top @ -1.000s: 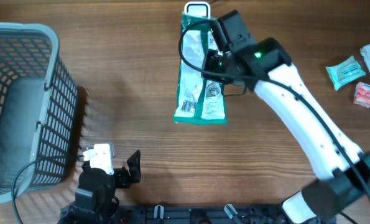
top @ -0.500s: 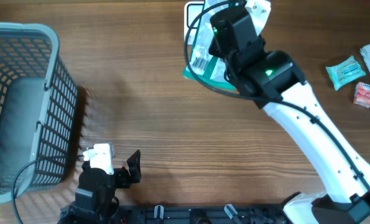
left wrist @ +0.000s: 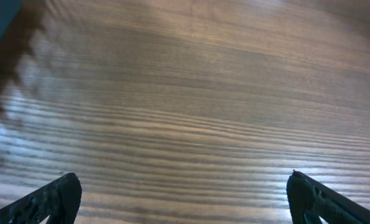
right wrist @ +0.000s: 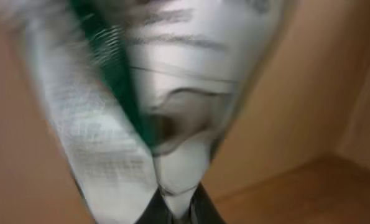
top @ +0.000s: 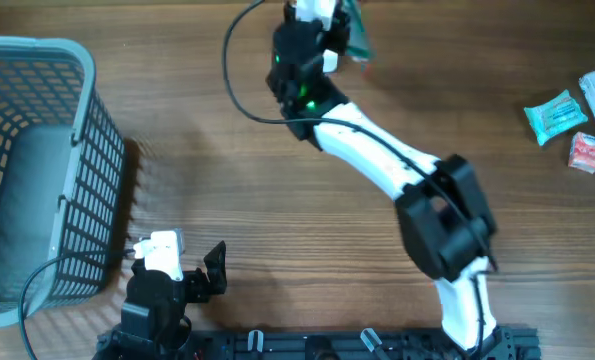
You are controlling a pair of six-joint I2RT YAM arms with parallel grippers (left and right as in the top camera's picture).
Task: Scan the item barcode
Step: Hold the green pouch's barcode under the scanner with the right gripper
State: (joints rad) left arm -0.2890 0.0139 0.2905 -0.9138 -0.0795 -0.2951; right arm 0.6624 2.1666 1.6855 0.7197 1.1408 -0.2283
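Overhead, the left gripper (top: 209,272) lies spread wide at the near edge beside the left-hand mesh basket (top: 77,60), only grey floor showing inside, while at the far edge the right gripper (right wrist: 178,211) pinches the green-and-white packet (top: 355,38) jutting right.

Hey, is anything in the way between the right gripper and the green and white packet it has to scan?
Nothing visible is. The right gripper is shut on the green and white packet, pinching one end of it, so there is no gap between them for anything to block.
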